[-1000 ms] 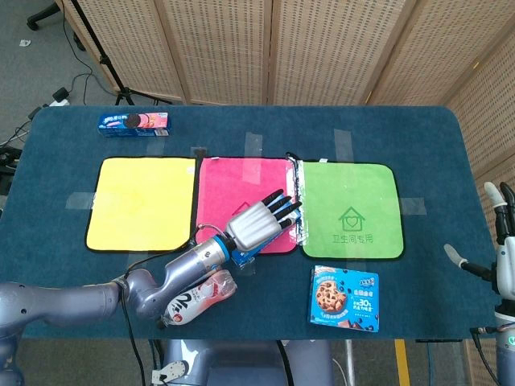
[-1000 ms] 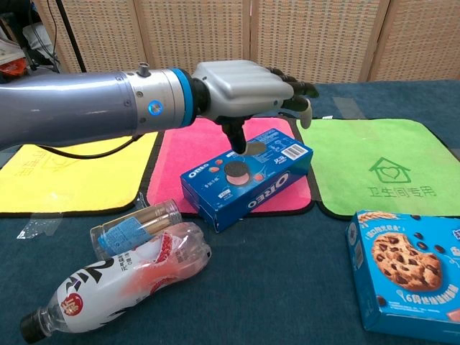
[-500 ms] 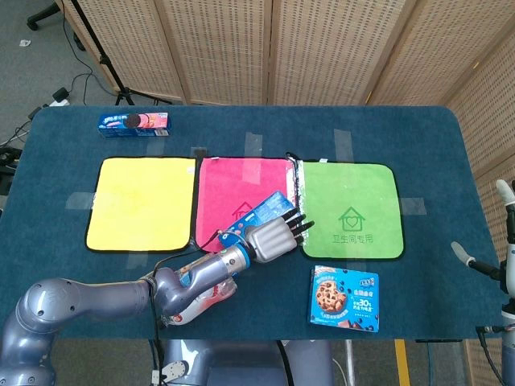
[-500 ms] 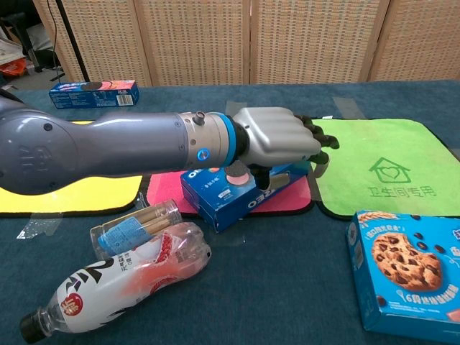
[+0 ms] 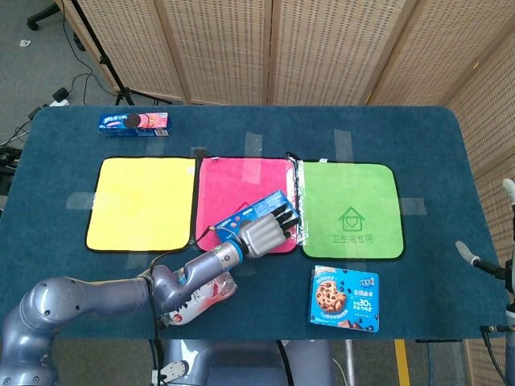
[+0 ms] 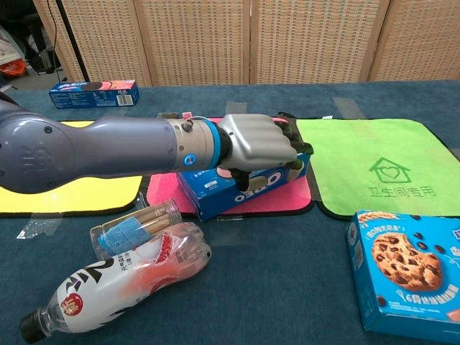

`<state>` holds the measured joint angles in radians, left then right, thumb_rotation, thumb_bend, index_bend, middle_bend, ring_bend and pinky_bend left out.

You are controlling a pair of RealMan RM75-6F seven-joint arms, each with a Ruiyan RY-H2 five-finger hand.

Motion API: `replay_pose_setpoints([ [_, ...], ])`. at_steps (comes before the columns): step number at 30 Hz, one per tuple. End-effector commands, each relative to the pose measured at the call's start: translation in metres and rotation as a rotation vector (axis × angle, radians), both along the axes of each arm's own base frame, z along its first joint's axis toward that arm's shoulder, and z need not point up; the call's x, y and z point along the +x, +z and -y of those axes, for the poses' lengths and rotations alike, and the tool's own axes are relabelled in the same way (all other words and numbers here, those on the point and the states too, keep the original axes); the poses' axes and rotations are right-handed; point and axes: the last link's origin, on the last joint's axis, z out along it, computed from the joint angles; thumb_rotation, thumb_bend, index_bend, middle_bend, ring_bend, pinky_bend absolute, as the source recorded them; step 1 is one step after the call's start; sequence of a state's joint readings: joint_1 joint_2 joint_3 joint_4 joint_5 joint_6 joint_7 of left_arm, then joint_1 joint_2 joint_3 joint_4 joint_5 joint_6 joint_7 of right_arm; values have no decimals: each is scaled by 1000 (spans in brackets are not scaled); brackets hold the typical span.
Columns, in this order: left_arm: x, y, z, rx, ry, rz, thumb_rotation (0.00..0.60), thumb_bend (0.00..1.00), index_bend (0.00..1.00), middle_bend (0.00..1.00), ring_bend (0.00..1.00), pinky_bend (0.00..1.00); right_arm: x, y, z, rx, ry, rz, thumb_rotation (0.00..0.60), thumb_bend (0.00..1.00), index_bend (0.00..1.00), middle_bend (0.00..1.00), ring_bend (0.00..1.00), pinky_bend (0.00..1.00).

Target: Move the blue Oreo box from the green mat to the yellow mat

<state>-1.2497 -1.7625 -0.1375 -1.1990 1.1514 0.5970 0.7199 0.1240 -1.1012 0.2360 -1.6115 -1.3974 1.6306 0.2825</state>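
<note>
The blue Oreo box [image 5: 251, 212] lies aslant on the front right corner of the pink mat [image 5: 240, 181], between the yellow mat [image 5: 143, 203] and the green mat [image 5: 350, 211]. My left hand [image 5: 264, 233] lies over the box's right end with its fingers curled around it, gripping it. In the chest view the left hand [image 6: 260, 142] covers the top of the Oreo box [image 6: 226, 191], whose front face shows below. My right hand [image 5: 492, 265] shows only partly at the right edge, fingers apart and holding nothing.
A chocolate-chip cookie box [image 5: 344, 297] lies in front of the green mat. A plastic bottle [image 6: 122, 280] and a clear jar [image 6: 136, 226] lie under my left forearm. A slim Oreo pack [image 5: 133, 122] sits at the back left. Wicker screens stand behind the table.
My left hand has come down from above the Oreo box and closed its fingers around it. The box has shifted slightly left. The right hand has slipped further out of view.
</note>
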Motion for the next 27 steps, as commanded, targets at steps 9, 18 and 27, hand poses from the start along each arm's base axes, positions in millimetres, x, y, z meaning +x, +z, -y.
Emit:
replay_pose_setpoints([
  [9,-45,23,-14,47,140,-11,600,560,310,55,13,30,2,-2,-1,7,5,2,600,0,0,0,0,0],
  [18,-73,44,-24,83,237,2,600,560,310,55,13,30,3,-2,-1,10,8,8,600,0,0,0,0,0],
  [27,-109,71,-32,136,282,-25,600,560,310,55,13,30,5,-4,-1,16,12,9,600,0,0,0,0,0],
])
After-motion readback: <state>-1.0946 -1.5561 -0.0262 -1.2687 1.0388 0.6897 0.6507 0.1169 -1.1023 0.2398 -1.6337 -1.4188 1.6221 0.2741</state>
